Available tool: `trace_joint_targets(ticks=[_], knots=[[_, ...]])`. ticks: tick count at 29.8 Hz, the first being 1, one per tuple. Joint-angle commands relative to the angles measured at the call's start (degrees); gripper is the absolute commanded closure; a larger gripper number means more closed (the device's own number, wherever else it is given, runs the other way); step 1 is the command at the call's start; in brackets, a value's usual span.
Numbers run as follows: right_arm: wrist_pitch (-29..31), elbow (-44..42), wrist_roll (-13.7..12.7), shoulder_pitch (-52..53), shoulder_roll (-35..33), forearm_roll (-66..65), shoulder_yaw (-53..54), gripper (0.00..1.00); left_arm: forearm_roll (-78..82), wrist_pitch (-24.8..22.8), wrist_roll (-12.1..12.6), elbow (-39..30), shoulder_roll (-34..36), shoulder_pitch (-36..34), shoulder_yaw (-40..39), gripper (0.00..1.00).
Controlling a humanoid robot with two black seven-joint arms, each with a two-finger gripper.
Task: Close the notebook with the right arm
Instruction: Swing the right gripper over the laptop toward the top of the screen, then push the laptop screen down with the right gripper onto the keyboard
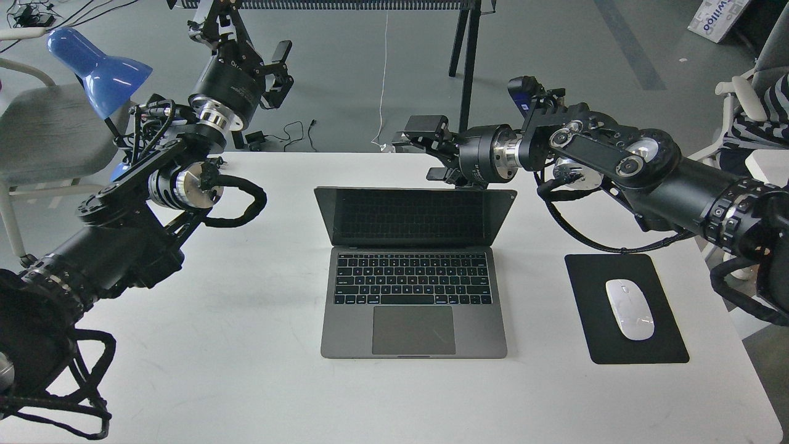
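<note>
The notebook (414, 290), a space-grey laptop, stands open in the middle of the white table (246, 382), black screen facing me and the lid leaning slightly forward. My right arm (622, 160) reaches in from the right. Its gripper (429, 151) is open, just behind and above the lid's top edge near the middle, fingers pointing left. Whether it touches the lid I cannot tell. My left gripper (243, 37) is open and raised beyond the table's far left edge, far from the notebook.
A black mouse pad (625, 308) with a white mouse (629, 308) lies right of the notebook. A blue lamp (98, 65) stands at the far left by the left arm. A chair (43, 129) is at the left, and a seated person (761, 111) at the far right.
</note>
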Motion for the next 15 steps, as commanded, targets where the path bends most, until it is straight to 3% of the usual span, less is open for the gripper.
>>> trace_joint_targets(ticks=[1,15], knots=[[0.01,4.16,-0.17,0.07,-2.05,-0.26,-0.21,0.00,-0.09,0.00,0.00,0.01,0.00,0.01,0.00,0.00],[0.01,15.42,-0.52,-0.10,-5.13,-0.52,-6.09,0.00,-0.09,0.00,0.00,0.01,0.00,0.01,-0.08,0.00]])
